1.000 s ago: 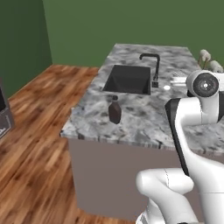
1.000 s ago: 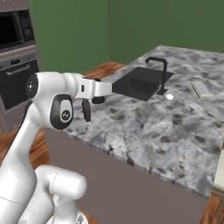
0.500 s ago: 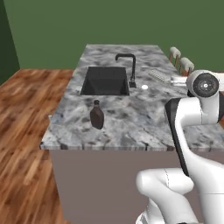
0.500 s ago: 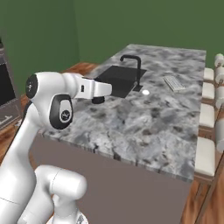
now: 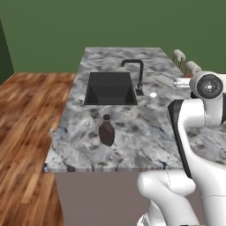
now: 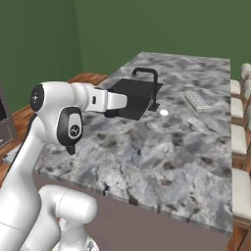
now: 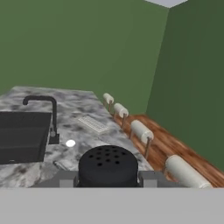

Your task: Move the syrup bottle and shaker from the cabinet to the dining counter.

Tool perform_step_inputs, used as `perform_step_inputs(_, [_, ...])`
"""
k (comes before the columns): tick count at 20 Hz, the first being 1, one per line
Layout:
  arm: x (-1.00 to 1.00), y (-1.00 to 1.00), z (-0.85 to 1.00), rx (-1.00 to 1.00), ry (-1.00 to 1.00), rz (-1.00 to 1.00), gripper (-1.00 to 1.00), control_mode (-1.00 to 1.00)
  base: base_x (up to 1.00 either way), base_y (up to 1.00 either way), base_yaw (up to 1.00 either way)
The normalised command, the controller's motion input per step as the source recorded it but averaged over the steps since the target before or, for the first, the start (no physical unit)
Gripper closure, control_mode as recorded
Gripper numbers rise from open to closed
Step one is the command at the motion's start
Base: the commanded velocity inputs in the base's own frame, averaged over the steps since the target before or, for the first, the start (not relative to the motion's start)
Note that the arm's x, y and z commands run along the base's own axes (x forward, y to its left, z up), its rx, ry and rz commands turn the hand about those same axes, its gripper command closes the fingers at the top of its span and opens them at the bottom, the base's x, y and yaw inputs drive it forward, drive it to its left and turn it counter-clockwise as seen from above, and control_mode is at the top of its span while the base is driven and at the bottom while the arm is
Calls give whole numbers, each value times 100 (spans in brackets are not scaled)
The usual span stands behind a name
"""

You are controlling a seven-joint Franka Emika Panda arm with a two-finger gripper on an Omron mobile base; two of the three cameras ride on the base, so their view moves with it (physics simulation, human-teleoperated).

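On bench [image 5: 132, 132]: syrup bottle [image 5: 106, 131] delivered, at sink's [image 5: 109, 88] 6 o'clock. Tool [image 7: 108, 179] grips shaker [image 7: 108, 166] (perforated top visible); placing remains.

Dark green walls [image 5: 110, 26] enclose the room. Reddish wood plank floor [image 5: 22, 132] runs beside the island. Pale cushioned stools [image 7: 142, 131] line its right side, near a corner.
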Motion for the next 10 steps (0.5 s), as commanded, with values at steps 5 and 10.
perform_step_inputs(5, [0,0,0,0,0,0,100,100,66,21,0])
perform_step_inputs(10, [0,0,0,0,0,0,100,100,65,4,2])
